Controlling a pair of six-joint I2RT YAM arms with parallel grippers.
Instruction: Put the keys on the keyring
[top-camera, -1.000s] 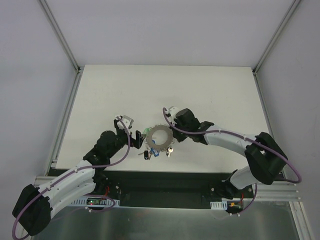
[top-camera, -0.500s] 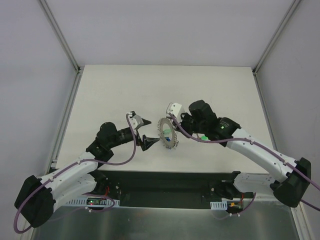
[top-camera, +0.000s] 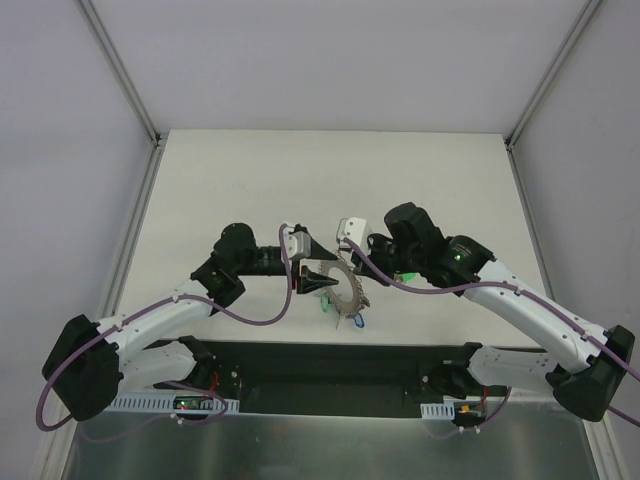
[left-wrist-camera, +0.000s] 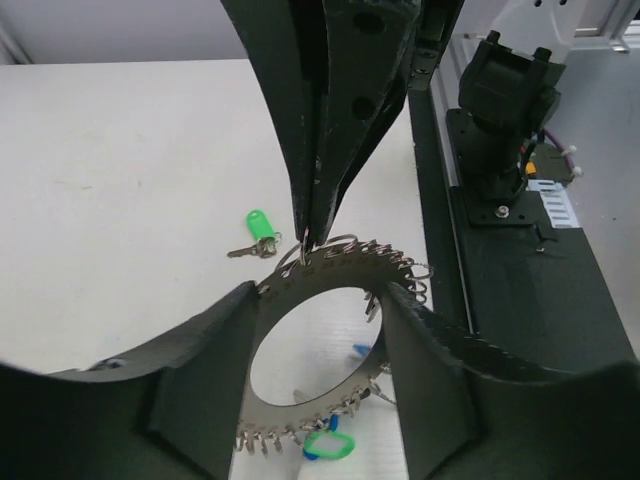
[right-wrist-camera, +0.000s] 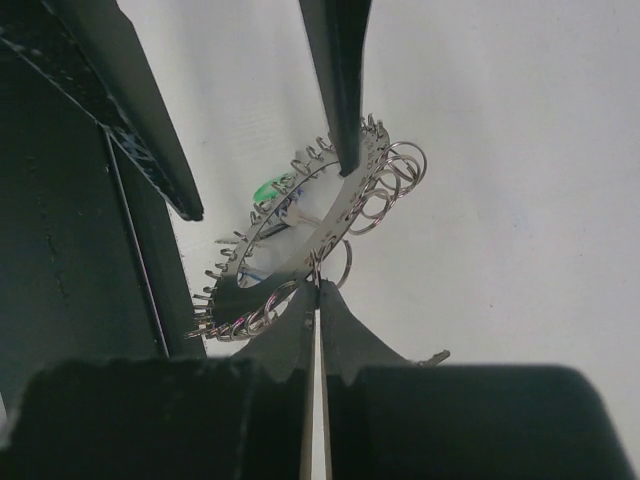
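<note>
The right claw is clamped on the keyring rim, holding it tilted above the table. The left claw is spread wide, straddling the ring. A green key lies loose below. Recommended: hold the ring steady and fetch that key.

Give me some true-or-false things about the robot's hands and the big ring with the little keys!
1. The right hand is pinching the keyring. True.
2. The left hand is squeezed shut. False: it is wide open, with the ring's rim between its two sides.
3. The keyring is lying flat on the table. False: it is tilted up on edge in the right hand's grip.
4. A green-headed key lies on the table, apart from the ring. True.
</note>
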